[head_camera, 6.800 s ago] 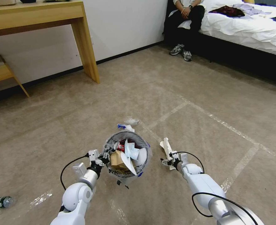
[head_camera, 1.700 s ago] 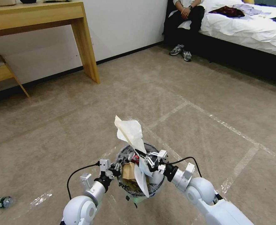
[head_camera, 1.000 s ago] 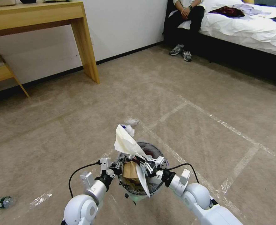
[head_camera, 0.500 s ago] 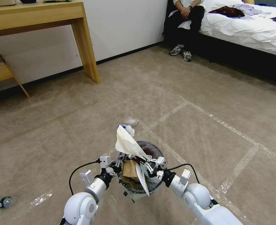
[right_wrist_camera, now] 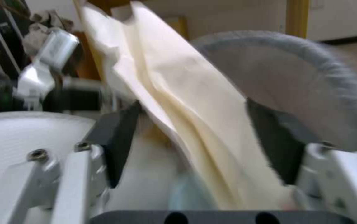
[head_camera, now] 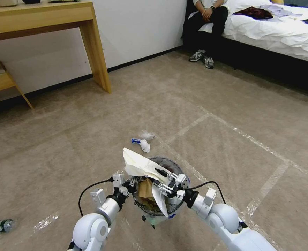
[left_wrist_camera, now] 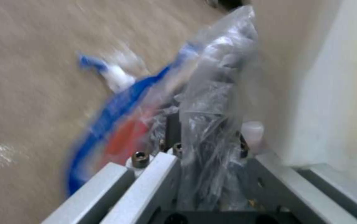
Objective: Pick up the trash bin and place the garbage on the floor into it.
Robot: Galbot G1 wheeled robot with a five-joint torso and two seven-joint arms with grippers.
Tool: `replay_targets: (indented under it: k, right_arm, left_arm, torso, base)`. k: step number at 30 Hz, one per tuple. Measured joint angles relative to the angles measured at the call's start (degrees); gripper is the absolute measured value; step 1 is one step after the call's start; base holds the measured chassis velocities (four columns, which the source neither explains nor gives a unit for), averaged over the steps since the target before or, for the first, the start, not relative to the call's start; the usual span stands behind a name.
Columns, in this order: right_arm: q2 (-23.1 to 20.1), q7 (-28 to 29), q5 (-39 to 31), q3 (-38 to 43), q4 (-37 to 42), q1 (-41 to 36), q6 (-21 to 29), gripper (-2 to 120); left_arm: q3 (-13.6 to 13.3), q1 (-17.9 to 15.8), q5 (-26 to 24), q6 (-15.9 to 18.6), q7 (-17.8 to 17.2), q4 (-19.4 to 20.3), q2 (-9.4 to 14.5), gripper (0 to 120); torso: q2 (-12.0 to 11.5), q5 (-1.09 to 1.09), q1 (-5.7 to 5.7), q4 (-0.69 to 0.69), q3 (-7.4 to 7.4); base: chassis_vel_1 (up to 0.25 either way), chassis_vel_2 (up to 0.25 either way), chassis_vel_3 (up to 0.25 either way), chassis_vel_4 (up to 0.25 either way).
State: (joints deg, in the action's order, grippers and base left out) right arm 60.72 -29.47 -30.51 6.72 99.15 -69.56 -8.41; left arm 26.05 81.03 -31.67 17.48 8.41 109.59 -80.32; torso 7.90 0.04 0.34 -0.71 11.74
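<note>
Here the left tool (head_camera: pixel 130 184) is clamped on the trash bin (head_camera: pixel 167 164) at its bag-lined rim, holding it above the floor (head_camera: pixel 213 146). The right tool (head_camera: pixel 163 184), over the bin's mouth, has its pads (right_wrist_camera: pixel 118 140) spread wide, the cream slipper (head_camera: pixel 140 165) lying loose between them. A blue-and-white wrapper (head_camera: pixel 141 143) lies on the carpet just beyond.

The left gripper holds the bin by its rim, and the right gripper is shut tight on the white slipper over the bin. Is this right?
Not quite. The right wrist view shows the right gripper open: its fingers stand apart on each side of the slipper, above the bin. The left gripper does hold the rim.
</note>
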Motion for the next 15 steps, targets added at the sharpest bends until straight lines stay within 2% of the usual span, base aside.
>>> replay_targets:
  k: [2, 3, 5, 6, 7, 8, 15]
  right_arm:
    - [-0.07, -0.28, -0.03, -0.06, 0.47, -0.10, -0.01, 75]
    - [-0.22, -0.36, -0.15, 0.00, 0.94, -0.21, 0.00, 82]
    - [-0.39, -0.45, -0.22, 0.03, 1.16, -0.36, 0.02, 85]
    - [-0.57, -0.63, -0.27, 0.05, 1.47, -0.48, 0.06, 92]
    - [-0.71, -0.69, -0.30, 0.09, 1.65, -0.53, 0.06, 95]
    - [-0.94, -0.64, -0.38, 0.27, 1.80, -0.57, 0.07, 98]
    - [-1.00, -0.79, -0.64, 0.28, 2.12, -0.56, 0.16, 100]
  left_arm:
    - [-0.14, -0.04, 0.00, 0.09, 0.02, -0.04, -0.15, 1]
    - [-0.42, -0.04, 0.01, 0.24, 0.08, -0.34, -0.25, 1]
    - [-0.46, -0.08, 0.01, 0.25, 0.22, -0.46, -0.31, 1]
    - [-0.41, -0.23, 0.02, 0.21, 0.31, -0.51, -0.32, 1]
    - [-0.41, -0.31, 0.03, 0.19, 0.34, -0.59, -0.34, 1]
    - [-0.33, -0.37, 0.04, 0.22, 0.32, -0.81, -0.30, 1]
    - [-0.26, -0.65, 0.06, 0.20, 0.53, -1.08, -0.28, 1]
  torso:
    - [0.00, 0.03, -0.01, 0.02, 0.00]
    - [-0.01, -0.10, 0.00, 0.00, 0.01]
    - [-0.01, -0.13, -0.01, -0.04, 0.01]
    - [0.00, 0.01, -0.01, -0.03, 0.00]
    - [0.00, 0.02, -0.01, -0.02, 0.00]
    - [-0.01, -0.09, 0.00, -0.01, 0.00]
    - [-0.01, -0.04, -0.01, -0.01, 0.00]
  base:
    - [0.000, 0.000, 0.000, 0.000]
    - [0.000, 0.000, 0.000, 0.000]
    - [0.000, 0.000, 0.000, 0.000]
    - [0.000, 0.000, 0.000, 0.000]
    - [0.000, 0.000, 0.000, 0.000]
    - [0.000, 0.000, 0.000, 0.000]
    - [0.000, 0.000, 0.000, 0.000]
